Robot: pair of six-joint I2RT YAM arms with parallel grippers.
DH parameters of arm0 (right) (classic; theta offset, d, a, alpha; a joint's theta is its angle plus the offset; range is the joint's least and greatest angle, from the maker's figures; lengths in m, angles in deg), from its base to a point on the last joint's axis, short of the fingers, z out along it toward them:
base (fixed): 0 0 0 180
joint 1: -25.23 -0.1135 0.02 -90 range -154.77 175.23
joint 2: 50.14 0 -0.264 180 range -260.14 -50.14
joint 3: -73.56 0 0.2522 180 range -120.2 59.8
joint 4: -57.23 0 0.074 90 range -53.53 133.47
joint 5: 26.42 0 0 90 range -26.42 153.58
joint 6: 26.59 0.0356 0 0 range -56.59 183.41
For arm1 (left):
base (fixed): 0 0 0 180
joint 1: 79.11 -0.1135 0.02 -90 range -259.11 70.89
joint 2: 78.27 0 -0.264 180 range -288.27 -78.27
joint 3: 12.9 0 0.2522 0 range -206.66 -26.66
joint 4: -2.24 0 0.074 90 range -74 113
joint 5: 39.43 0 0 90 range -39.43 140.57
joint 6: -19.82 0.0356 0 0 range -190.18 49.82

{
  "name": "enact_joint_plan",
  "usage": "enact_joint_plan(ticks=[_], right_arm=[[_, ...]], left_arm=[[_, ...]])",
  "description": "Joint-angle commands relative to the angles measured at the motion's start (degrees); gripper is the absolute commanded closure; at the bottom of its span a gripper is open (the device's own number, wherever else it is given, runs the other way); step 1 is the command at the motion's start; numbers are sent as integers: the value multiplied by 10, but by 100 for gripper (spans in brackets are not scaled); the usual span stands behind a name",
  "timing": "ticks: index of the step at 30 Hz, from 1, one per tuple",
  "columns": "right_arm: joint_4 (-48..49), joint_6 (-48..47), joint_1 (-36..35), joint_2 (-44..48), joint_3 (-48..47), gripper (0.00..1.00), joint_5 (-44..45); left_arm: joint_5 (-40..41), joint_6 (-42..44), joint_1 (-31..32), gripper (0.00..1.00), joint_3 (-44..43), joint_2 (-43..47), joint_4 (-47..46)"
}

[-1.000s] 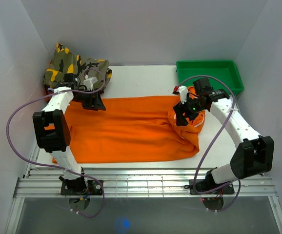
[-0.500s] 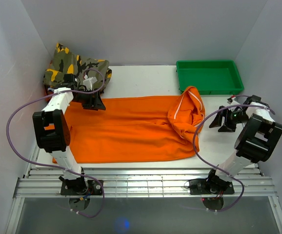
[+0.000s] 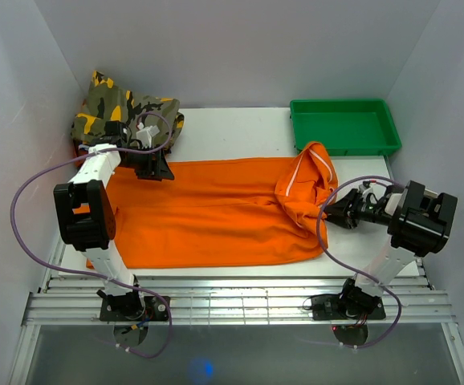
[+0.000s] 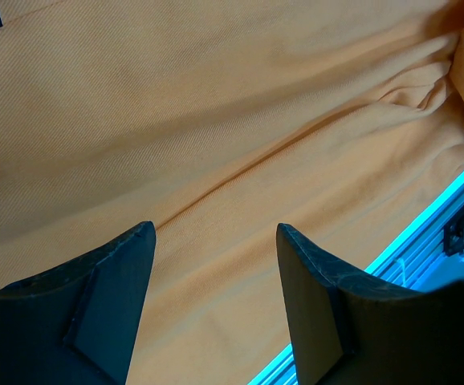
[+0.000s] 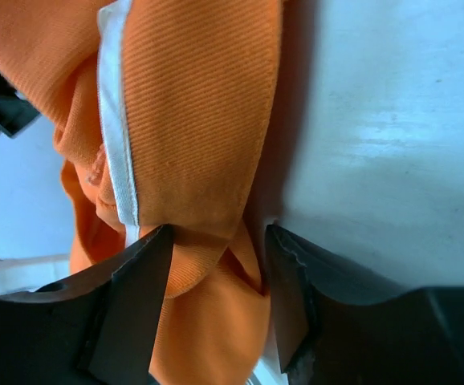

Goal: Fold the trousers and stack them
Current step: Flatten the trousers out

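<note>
The trousers (image 3: 216, 212) lay spread across the middle of the table (image 3: 240, 128), with their right end bunched into a raised fold. A second earlier the right gripper (image 3: 340, 215) had been on top of that bunch. It had since swung out to the right and returned low against the bunch's right edge, probably to take a fresh grasp for folding. Its jaws stood partly open, straddling the white-trimmed fold without a confirmed clamp. The left gripper (image 3: 148, 164) stayed wide open over the far-left fabric, holding nothing.
</note>
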Motion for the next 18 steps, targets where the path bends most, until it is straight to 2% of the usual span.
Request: enact_joint_plan(ticks=[1, 2, 4, 5, 7, 9, 10, 13, 16, 18], right_arm=[[113, 65, -2, -7, 19, 51, -43], [109, 63, -1, 14, 18, 62, -46], [65, 36, 1, 39, 1, 73, -50], [40, 21, 2, 65, -10, 83, -48], [-40, -25, 3, 90, -55, 91, -31], [-98, -58, 3, 119, -95, 92, -4], [-150, -91, 3, 126, -117, 92, 28], [-216, -141, -20, 137, -201, 92, 119], [-278, -195, -82, 132, -269, 92, 216], [-293, -221, -154, 125, -295, 92, 254]], left_arm=[[-12, -1, 0, 28, -17, 18, -7], [-12, 0, 1, 28, -16, 17, -7], [-14, 1, 0, 28, -15, 13, -7], [-13, 2, 0, 28, -14, 12, -8], [-14, 3, 1, 28, -9, 11, -9], [-14, 2, 0, 28, 1, 12, -17], [-14, 4, 0, 28, 5, 13, -18], [-9, 7, 1, 29, 12, 11, -19], [4, 10, 4, 30, 19, 7, -19], [11, 16, 7, 31, 22, 5, -17]])
